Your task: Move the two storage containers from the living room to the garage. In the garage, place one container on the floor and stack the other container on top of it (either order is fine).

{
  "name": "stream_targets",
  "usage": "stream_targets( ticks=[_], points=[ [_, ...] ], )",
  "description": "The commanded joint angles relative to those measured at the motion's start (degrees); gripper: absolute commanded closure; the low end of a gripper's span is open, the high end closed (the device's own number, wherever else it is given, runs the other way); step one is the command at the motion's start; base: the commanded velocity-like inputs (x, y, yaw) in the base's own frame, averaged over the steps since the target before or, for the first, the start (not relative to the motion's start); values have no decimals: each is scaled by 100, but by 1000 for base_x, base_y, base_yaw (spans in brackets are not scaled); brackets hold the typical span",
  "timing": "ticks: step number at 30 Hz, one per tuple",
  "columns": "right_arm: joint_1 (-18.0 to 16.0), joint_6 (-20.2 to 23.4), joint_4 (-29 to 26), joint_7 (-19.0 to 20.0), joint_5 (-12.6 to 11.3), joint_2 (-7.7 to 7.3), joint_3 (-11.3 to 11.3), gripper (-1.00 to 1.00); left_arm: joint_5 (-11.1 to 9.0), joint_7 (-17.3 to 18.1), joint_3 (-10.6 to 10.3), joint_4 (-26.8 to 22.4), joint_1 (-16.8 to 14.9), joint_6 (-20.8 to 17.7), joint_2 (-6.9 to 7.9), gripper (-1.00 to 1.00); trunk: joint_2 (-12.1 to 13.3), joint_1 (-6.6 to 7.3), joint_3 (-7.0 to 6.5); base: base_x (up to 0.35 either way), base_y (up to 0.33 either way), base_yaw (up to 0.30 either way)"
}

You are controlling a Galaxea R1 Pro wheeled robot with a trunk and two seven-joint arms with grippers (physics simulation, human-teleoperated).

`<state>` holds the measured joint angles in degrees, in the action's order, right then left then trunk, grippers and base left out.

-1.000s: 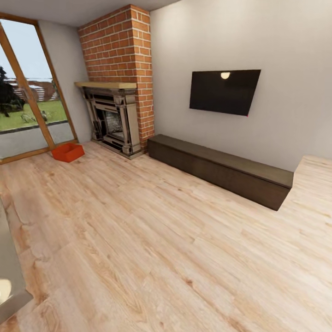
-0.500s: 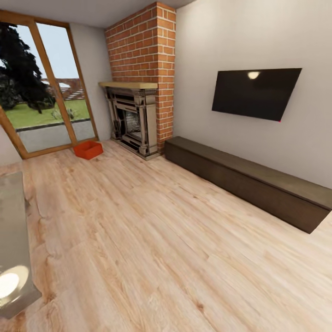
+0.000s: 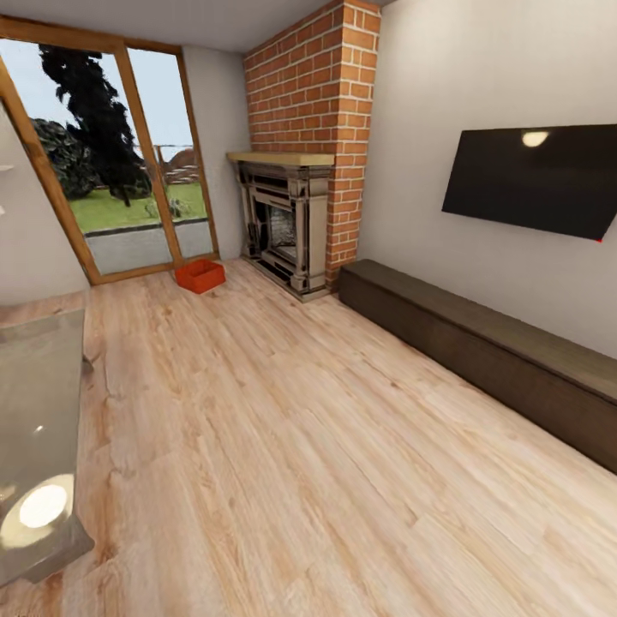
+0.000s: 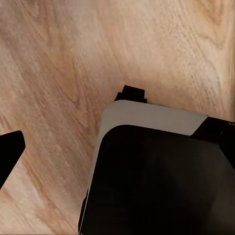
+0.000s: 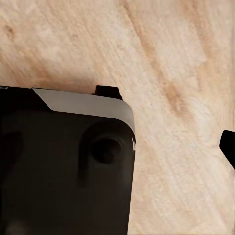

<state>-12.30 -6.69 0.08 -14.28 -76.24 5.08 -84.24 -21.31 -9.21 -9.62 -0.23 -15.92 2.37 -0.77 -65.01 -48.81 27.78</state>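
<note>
Inside the living room, on a light wood floor (image 3: 283, 446). At the far left, close by, a glass table (image 3: 38, 428) with a bright spot of light on it. Behind that, tall glass doors (image 3: 111, 163) with wood frames, grass and trees outside. One orange bin (image 3: 200, 275) on the floor, just in front of the doors and near the fireplace (image 3: 287, 224). Right of the fireplace, a long dark bench (image 3: 480, 351) along the wall, a black TV (image 3: 536, 178) above it. Below each wrist, wood planks and part of the dark robot body (image 4: 156, 181). Both grippers look open and empty.
</note>
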Motion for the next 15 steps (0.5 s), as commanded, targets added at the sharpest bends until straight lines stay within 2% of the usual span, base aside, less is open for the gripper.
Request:
stream_targets(
  ticks=[1, 15],
  points=[
    [-1, -16, 1, -14, -57, 1, -48, -100, -49, -17, -49, 5, -6, 18, -5, -100, -3, -3, 5, 322, -99, 271],
    [-1, -16, 1, -14, -57, 1, -48, -100, -49, -17, -49, 5, -7, 18, -5, -100, -3, -3, 5, 322, -103, 271]
  ],
)
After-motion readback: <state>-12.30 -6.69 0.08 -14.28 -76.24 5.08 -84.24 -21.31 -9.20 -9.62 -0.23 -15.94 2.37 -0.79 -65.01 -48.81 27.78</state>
